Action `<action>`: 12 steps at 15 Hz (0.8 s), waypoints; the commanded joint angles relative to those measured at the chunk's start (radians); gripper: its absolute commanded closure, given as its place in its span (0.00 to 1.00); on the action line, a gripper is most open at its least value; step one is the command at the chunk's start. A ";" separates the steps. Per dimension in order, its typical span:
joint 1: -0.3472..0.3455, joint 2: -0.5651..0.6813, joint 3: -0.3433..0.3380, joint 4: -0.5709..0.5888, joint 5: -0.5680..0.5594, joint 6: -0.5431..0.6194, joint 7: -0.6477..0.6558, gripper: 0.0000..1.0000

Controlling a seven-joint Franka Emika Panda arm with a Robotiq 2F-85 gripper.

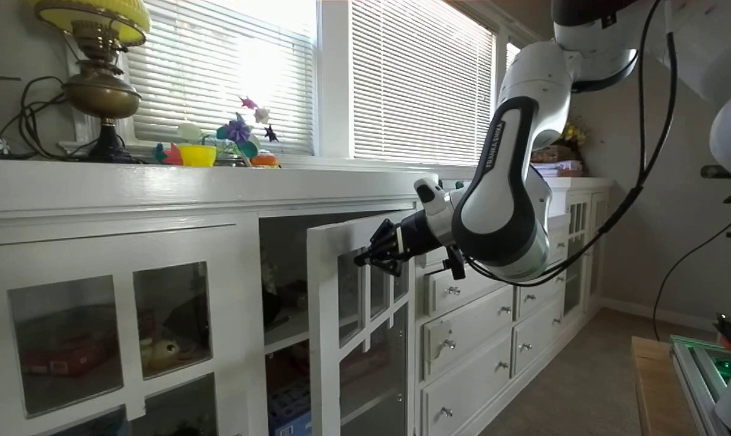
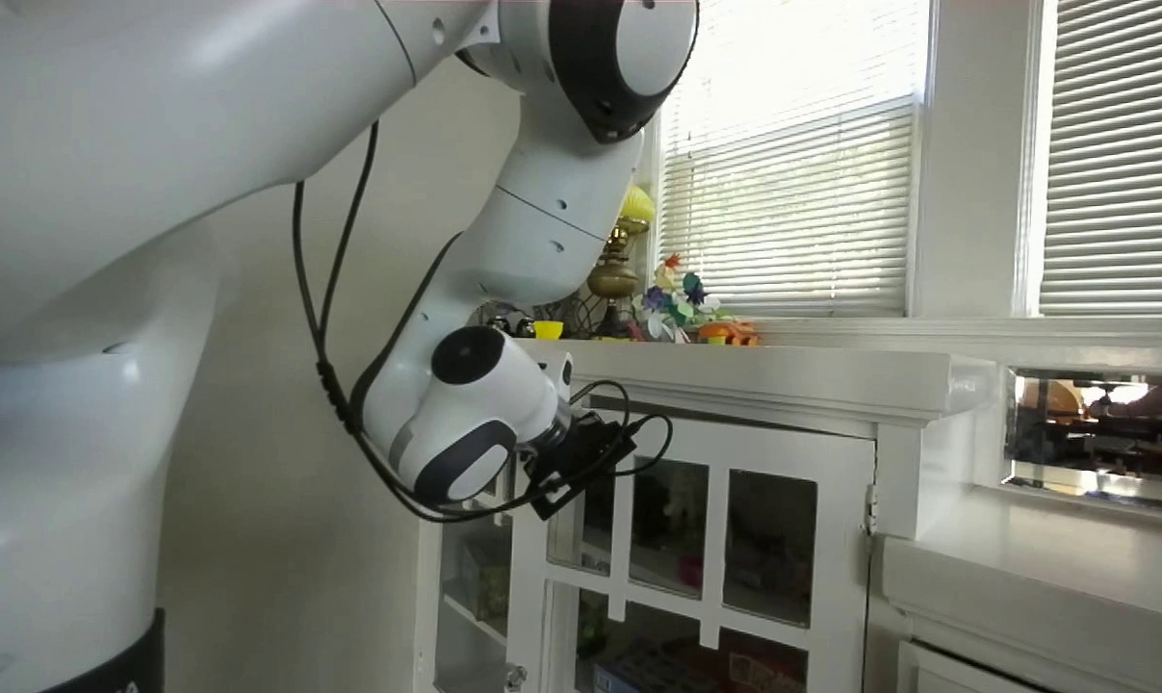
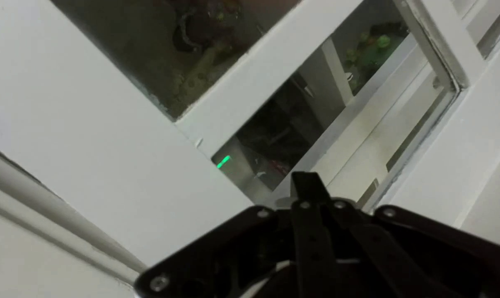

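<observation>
Wrist view and both exterior views: a white cabinet [image 1: 247, 315] is seen, its glazed door [image 1: 324, 297] standing ajar. Before the door's upper panes [image 1: 350, 309] the black gripper [image 1: 363, 260] is held — its 2 fingers [image 3: 310, 186] pressed together, with nothing pinched. Contact with the door cannot be told. Door-closing is judged the step in hand — next, a steady push near the free side seems called for.

White cabinet top [image 1: 189, 183], brass lamp [image 1: 103, 97], yellow cup [image 1: 197, 156], probably artificial flowers [image 1: 238, 129]

Brightly backlit white window blinds [image 1: 423, 85], pale walls [image 1: 638, 266], white drawers [image 1: 471, 330] with small knobs [image 1: 449, 344], brownish floor [image 1: 589, 369]
</observation>
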 commanded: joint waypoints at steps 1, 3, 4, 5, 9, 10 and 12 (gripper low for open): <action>0.005 -0.119 -0.028 0.106 -0.095 0.061 -0.067 0.98; -0.010 -0.126 -0.030 0.156 -0.118 0.030 -0.068 0.98; -0.011 -0.137 -0.032 0.166 -0.123 0.029 -0.071 0.99; -0.011 -0.150 -0.035 0.173 -0.132 0.034 -0.076 0.99; -0.008 -0.196 -0.051 0.218 -0.162 0.031 -0.091 0.99; -0.006 -0.206 -0.054 0.229 -0.164 0.031 -0.094 0.99; -0.003 -0.227 -0.060 0.257 -0.170 0.032 -0.108 0.99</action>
